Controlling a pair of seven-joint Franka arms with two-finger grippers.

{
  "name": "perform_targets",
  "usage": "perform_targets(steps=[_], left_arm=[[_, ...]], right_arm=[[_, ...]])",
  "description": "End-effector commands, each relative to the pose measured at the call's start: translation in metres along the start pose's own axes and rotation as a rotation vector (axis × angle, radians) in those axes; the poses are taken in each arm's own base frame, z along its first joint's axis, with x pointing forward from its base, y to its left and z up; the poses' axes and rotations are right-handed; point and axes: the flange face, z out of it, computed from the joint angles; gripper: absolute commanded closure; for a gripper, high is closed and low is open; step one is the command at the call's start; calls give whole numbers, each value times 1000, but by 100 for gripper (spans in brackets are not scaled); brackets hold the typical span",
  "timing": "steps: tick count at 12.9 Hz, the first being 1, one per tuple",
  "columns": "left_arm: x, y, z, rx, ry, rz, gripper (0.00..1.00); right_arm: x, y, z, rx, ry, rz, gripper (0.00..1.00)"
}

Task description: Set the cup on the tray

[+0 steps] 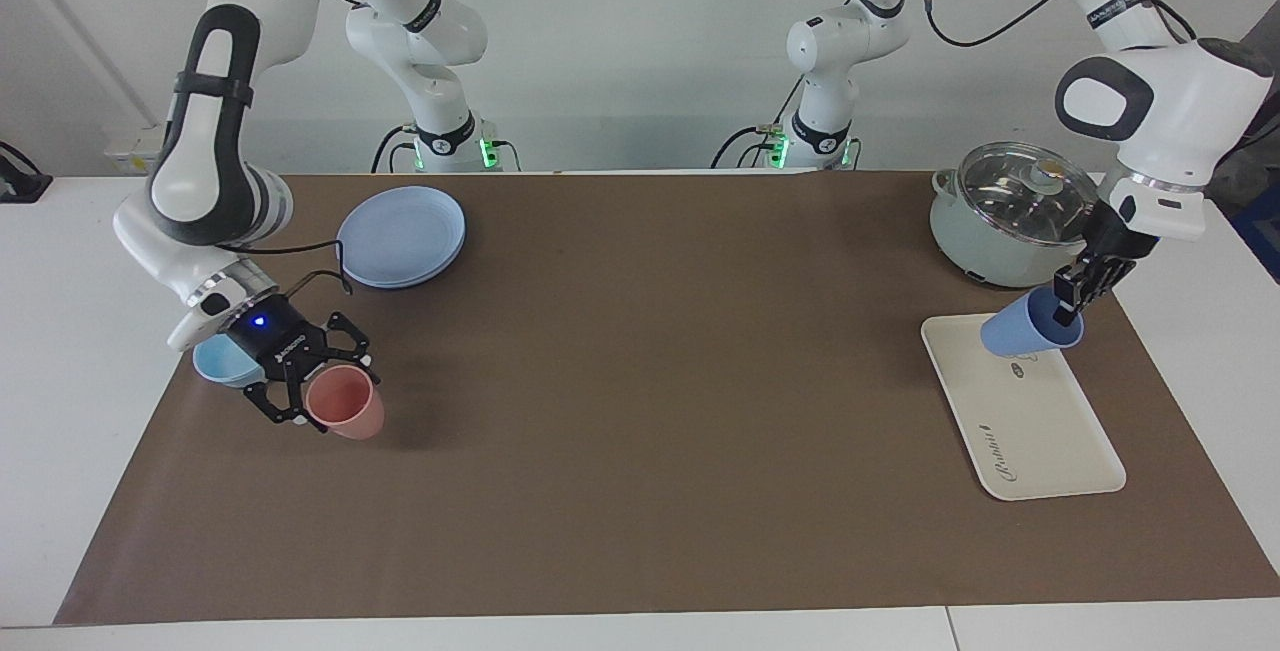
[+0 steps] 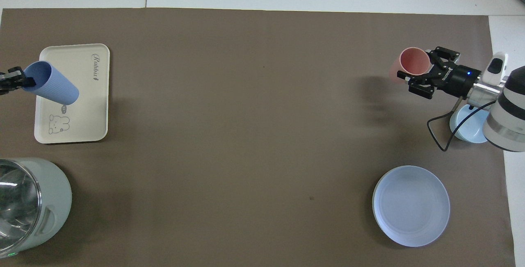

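Observation:
The periwinkle-blue cup [image 1: 1028, 329] hangs tilted, with its mouth toward the left arm's end of the table. My left gripper [image 1: 1066, 309] is shut on its rim. It holds the cup just over the cream tray [image 1: 1040, 431], above its middle. In the overhead view the cup [image 2: 52, 83] covers part of the tray [image 2: 84, 99], and only the tips of the left gripper [image 2: 16, 81] show at the frame's edge. My right gripper [image 1: 300, 399] is shut on a pink tumbler [image 1: 346, 402] low over the mat at the right arm's end.
A light-blue bowl [image 1: 222, 361] sits beside the right gripper, partly covered by it. A blue plate [image 1: 401, 222] lies nearer the robots. A lidded pale-green pot [image 1: 1010, 216] stands beside the tray, nearer the robots. A brown mat [image 1: 640, 411] covers the table.

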Motion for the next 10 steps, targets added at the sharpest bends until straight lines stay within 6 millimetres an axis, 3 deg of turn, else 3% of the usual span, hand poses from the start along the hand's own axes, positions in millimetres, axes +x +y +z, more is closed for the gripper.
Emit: perform_targets(steps=[1,4,5,6,8,10], left_arm=[[10,-17,31,14,65,-5,100],[17,-27,66,16,111,-21,100],[18,-32,75,18,124,-27,100],[18,-34,83,19,134,-30,100],[19,-38,94,23,150,-36,100],[20,-50,96,37,152,-28,100]], right_arm=[[-25,4,14,12,43,-32,100],[-58,3,19,17,72,-66,100],[-59,0,19,22,77,-62,76],[-60,0,18,21,77,-58,3],[-56,-1,17,32,89,-47,0],[-27,-3,6,21,103,14,0]])
